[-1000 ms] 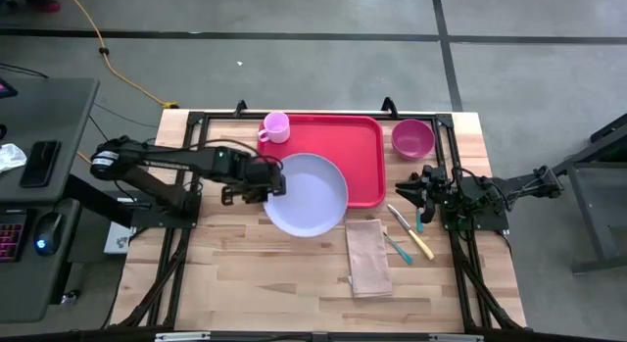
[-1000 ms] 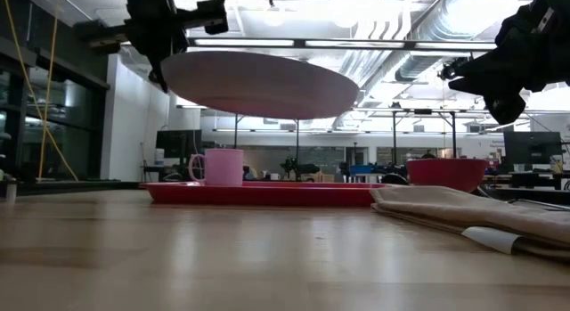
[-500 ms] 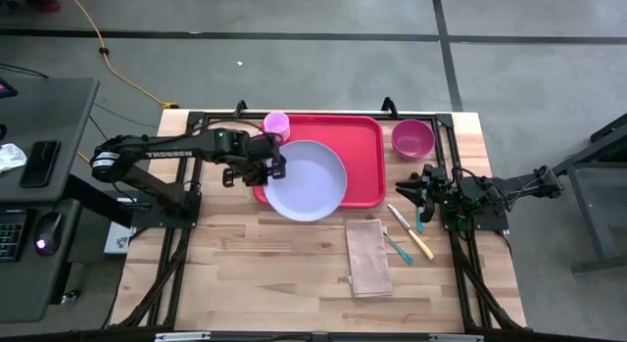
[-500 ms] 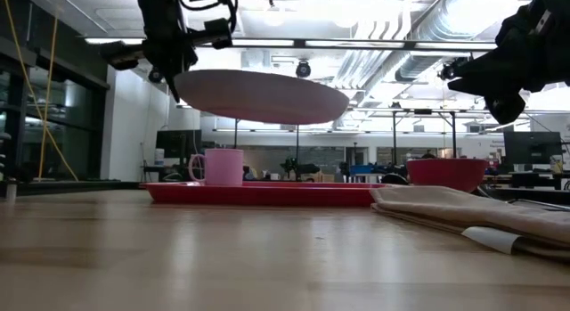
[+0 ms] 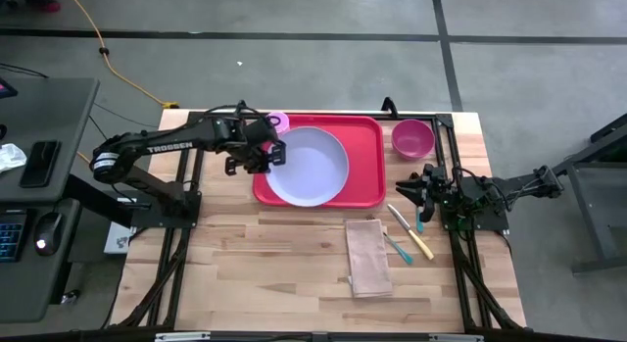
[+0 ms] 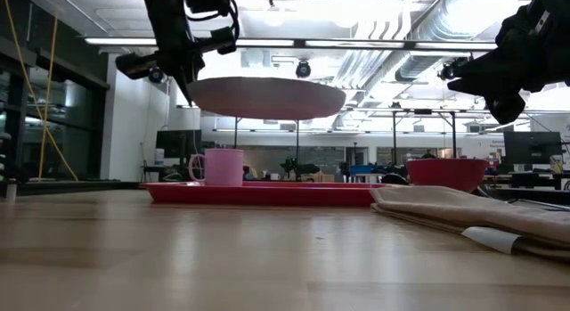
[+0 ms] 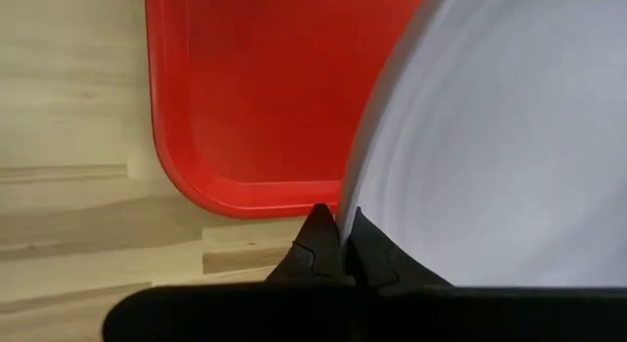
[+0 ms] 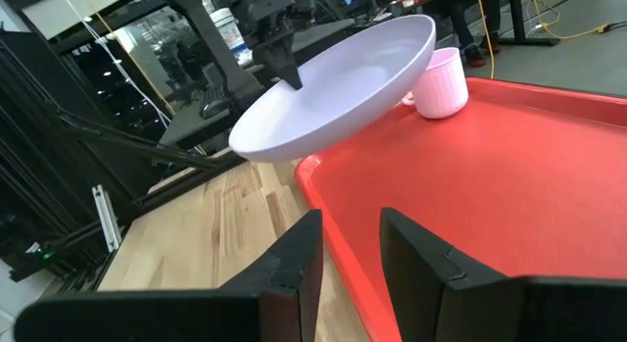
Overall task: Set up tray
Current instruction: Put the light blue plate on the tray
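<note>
High view: I see the left gripper (image 5: pixel 275 154) pinching the rim of the lavender plate (image 5: pixel 310 167) at the plate's 9 o'clock edge, fingers closed on it. The plate hangs over the left half of the red tray (image 5: pixel 364 156), which lies at the 12 o'clock side of the wooden surface (image 5: pixel 245 264). A pink cup (image 5: pixel 279 120) shows at the tray's far-left corner, partly hidden by the arm. A magenta bowl (image 5: pixel 412 138) stands just beside the tray at 3 o'clock. The right gripper (image 5: pixel 409 190) waits near the surface's 3 o'clock edge, above the cutlery (image 5: pixel 411 233); a folded napkin (image 5: pixel 367 256) lies toward 5 o'clock of the tray.

Low view: the plate (image 6: pixel 265 97) is held clear above the tray (image 6: pixel 258 193), slightly tilted; the cup (image 6: pixel 219 167) stands on the tray.

Left wrist view: my left fingers (image 7: pixel 318 246) are clamped narrow on the plate's (image 7: pixel 490 146) rim, with the tray's (image 7: pixel 245 97) rounded corner below.

Right wrist view: the right fingers (image 8: pixel 294 259) stand part open with nothing between them; the tray (image 8: pixel 490 175), plate (image 8: pixel 338 87) and cup (image 8: pixel 441 82) lie ahead.
</note>
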